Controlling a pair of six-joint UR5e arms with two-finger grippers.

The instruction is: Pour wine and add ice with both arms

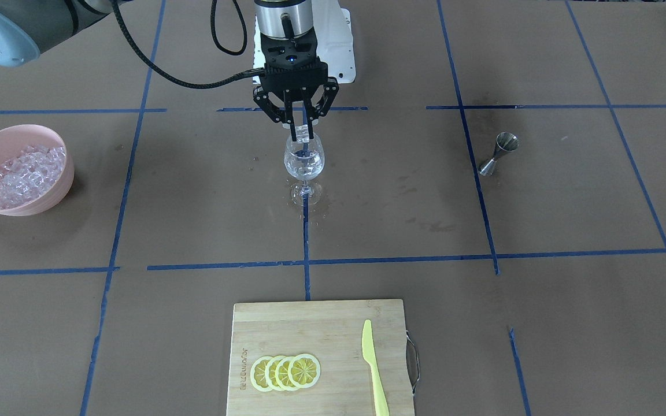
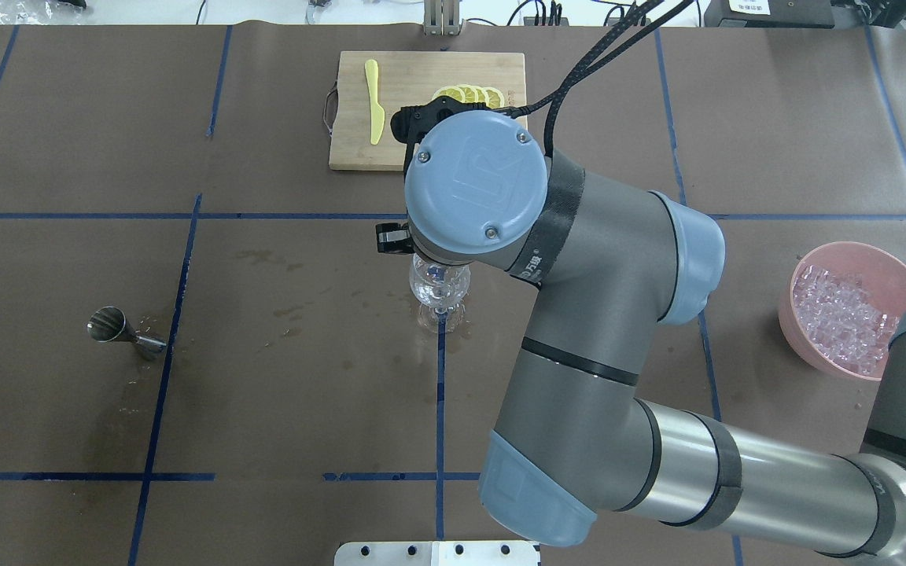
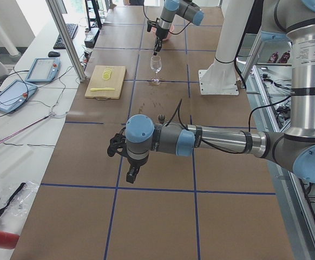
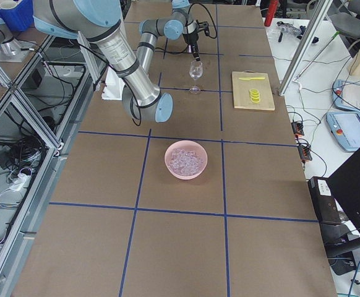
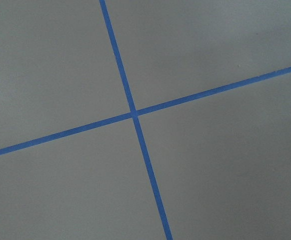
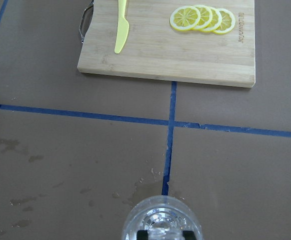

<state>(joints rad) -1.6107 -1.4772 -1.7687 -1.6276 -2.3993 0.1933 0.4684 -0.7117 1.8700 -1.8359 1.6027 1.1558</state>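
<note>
Right gripper point(image 1: 303, 134): directly above the wine glass point(image 1: 304, 163), fingertips at its rim, pinched on one clear ice cube point(image 1: 304, 137).
Left gripper point(image 3: 130, 176): well apart from the wine glass, on the robot's left; clenched or released, I cannot tell.
Ice point(image 1: 25, 172): heaped in a pink bowl point(image 1: 50, 199), well to the robot's right of the wine glass.
Jigger point(image 1: 498, 153): to the robot's left of the wine glass.
Cutting board point(image 1: 310, 329): beyond the wine glass from the robot, carrying lemon slices point(image 1: 285, 371) and a yellow knife point(image 1: 374, 370).

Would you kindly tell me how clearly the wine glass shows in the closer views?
Front-facing view: wine glass sharp, evenly lit. Right wrist view: its rim blurred at the bottom edge, cutting board sharp. Overhead view: the right arm partly hides it.
</note>
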